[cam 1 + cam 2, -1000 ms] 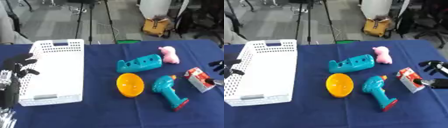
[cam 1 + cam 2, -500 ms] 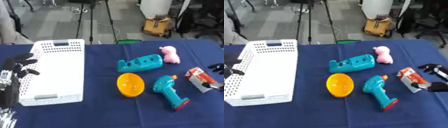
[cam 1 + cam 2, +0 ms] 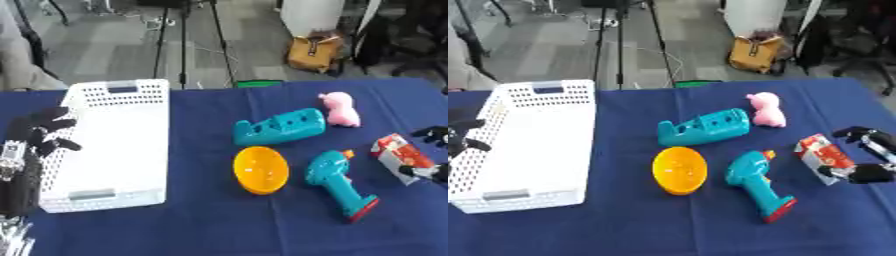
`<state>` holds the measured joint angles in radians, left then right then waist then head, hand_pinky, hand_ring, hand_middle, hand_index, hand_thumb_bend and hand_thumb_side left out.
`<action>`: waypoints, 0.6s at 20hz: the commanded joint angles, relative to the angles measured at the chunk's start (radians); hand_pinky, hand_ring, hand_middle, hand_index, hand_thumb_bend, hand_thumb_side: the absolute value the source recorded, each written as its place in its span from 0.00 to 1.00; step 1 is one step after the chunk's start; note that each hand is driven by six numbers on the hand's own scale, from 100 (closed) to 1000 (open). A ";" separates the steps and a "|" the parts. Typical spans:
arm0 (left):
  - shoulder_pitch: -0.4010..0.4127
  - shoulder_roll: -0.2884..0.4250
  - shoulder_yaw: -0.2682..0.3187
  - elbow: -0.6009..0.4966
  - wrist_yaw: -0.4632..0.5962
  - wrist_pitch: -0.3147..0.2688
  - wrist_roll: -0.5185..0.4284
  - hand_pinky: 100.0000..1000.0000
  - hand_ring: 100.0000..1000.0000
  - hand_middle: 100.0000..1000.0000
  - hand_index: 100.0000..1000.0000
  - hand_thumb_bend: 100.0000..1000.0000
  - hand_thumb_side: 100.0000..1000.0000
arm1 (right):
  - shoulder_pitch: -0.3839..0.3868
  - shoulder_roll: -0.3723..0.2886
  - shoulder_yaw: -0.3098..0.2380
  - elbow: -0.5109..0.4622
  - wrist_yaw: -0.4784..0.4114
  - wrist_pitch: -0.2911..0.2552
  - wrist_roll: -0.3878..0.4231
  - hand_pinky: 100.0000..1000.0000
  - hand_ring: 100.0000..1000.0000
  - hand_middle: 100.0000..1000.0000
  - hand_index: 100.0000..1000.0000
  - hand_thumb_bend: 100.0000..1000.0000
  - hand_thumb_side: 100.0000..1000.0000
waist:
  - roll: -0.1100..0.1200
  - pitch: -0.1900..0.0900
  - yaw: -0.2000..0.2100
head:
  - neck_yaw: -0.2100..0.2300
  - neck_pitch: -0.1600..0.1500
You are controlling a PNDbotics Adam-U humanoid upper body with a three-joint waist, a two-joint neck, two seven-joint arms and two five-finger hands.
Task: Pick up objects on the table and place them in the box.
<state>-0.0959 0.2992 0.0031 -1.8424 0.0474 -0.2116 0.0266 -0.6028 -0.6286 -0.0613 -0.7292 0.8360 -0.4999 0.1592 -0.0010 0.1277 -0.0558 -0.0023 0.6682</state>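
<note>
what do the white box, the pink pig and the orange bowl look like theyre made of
White box: likely rigid plastic, matte, walls pierced with rows of small holes.
Pink pig: probably soft rubber or plush; its rounded, dull surface leaves it open.
Orange bowl: looks like smooth moulded plastic, one even colour with a slight sheen.

Soft, even indoor light; both views slightly blurred.
The blue tabletop (image 3: 623, 225) shows no glare and only faint shadows beside the things. Edges look smeared throughout, worst on the dark right hand (image 3: 866, 160) and the floor behind.
</note>
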 commanded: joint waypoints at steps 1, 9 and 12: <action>-0.004 0.018 -0.001 -0.015 0.005 -0.002 -0.004 0.49 0.74 0.75 0.77 0.22 1.00 | -0.030 -0.018 -0.011 0.020 0.054 -0.002 -0.029 0.75 0.82 0.83 0.88 0.60 0.52 | 0.000 -0.016 0.001 | -0.002 0.003; -0.004 0.015 -0.003 -0.016 0.008 -0.002 -0.007 0.49 0.74 0.75 0.77 0.22 1.00 | -0.053 -0.002 -0.030 0.100 0.178 -0.002 -0.095 0.71 0.78 0.83 0.87 0.59 0.52 | 0.004 -0.015 0.004 | -0.002 0.003; -0.003 0.015 -0.003 -0.016 0.008 -0.002 -0.007 0.48 0.74 0.75 0.77 0.22 1.00 | -0.054 -0.003 -0.040 0.135 0.201 0.003 -0.117 0.69 0.77 0.82 0.87 0.58 0.51 | 0.006 -0.015 0.005 | -0.001 0.003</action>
<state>-0.0956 0.2991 -0.0023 -1.8425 0.0527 -0.2128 0.0232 -0.6433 -0.6099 -0.0926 -0.6068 1.0175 -0.4986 0.0520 0.0048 0.1256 -0.0506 -0.0022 0.6683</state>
